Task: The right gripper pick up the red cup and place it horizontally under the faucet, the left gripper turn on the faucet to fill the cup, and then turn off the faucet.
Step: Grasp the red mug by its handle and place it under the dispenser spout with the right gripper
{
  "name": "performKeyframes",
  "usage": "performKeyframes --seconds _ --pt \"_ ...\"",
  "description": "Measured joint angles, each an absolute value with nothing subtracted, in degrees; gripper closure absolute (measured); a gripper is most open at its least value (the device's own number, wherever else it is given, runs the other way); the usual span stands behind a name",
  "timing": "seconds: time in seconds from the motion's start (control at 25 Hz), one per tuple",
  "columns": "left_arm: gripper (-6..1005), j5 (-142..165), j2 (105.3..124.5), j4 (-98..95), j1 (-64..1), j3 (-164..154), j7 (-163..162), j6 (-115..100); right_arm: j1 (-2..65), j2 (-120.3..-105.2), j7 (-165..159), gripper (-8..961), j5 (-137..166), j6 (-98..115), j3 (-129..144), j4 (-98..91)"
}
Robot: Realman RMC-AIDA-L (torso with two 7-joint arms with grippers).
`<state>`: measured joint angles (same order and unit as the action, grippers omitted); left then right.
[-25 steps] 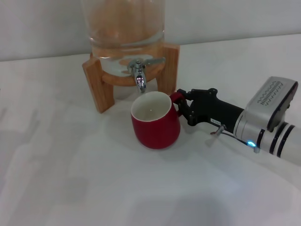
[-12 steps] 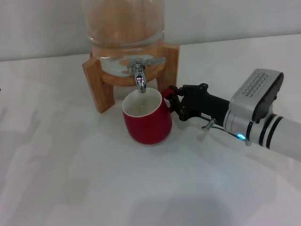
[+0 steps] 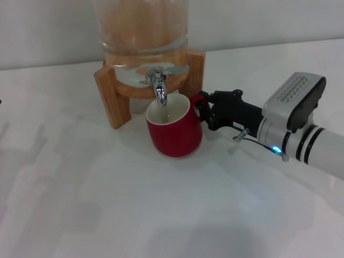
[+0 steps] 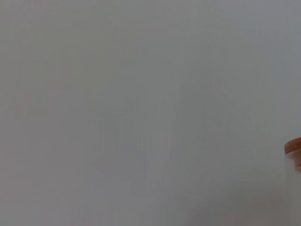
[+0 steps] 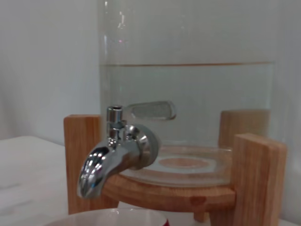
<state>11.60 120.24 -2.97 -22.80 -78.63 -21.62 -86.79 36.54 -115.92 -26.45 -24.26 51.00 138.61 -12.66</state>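
We see the red cup (image 3: 173,131) upright on the white surface (image 3: 80,204), its mouth directly beneath the faucet (image 3: 159,86) spout — the lever lies sideways. The right gripper (image 3: 203,114) pinches the cup's handle with its jaws. The left gripper is out of sight; its wrist view shows only a sliver of the dispenser's wooden lid (image 4: 292,147).

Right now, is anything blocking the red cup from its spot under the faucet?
Nothing visible does. The red cup already sits upright beneath the faucet, its open mouth under the spout, on the white table. The right gripper is closed on its handle, beside the wooden stand. The left gripper is out of view.
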Motion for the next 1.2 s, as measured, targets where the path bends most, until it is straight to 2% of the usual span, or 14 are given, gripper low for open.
performKeyframes --seconds 1.2 --pt "119 12.14 120.21 -2.93 -23.2 -79.19 -21.62 -86.76 33.91 -116.11 -26.02 823 -23.81 51.6 139.13 -13.29"
